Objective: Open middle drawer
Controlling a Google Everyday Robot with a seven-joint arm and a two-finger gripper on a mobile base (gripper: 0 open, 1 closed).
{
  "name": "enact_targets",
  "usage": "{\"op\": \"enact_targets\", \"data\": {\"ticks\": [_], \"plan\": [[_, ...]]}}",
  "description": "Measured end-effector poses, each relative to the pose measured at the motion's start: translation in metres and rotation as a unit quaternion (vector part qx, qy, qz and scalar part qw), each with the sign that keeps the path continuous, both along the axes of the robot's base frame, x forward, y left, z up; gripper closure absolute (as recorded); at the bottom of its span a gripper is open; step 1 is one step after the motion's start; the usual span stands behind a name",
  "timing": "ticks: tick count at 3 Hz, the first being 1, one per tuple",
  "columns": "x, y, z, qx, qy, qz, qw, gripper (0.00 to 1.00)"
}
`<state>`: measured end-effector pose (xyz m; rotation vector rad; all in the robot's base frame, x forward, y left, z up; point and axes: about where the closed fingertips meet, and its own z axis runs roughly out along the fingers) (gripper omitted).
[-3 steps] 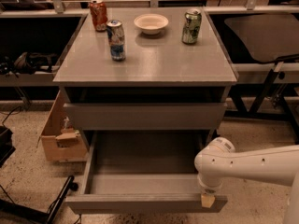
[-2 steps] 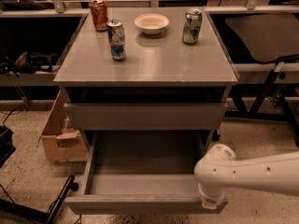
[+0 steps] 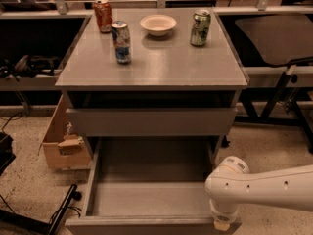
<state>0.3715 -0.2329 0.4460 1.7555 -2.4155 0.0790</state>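
**Gripper at the drawer's right front corner**

We see the middle drawer (image 3: pixel 146 199) standing well out in the lower centre of the frame. Its long front edge runs left to right along the bottom. The gripper (image 3: pixel 222 224) sits at lower right, at that edge's right end. It is pulling the front further out. We judge that any further pull would run toward the bottom of the frame.

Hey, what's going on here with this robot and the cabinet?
A white robot arm is working on the grey cabinet's middle drawer, which stands pulled well out, its tray in view. The gripper is low at the drawer's front right corner. On the cabinet top stand an orange can, a blue can, a green can and a white bowl.
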Motion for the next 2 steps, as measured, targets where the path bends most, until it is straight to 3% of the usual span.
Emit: {"op": "enact_targets", "data": {"ticks": [1, 2], "plan": [[-0.0183, -0.0034, 0.0024, -0.008, 0.009, -0.015, 0.9998, 1.0], [-0.0183, -0.0033, 0.0024, -0.008, 0.009, -0.015, 0.9998, 0.86]]}}
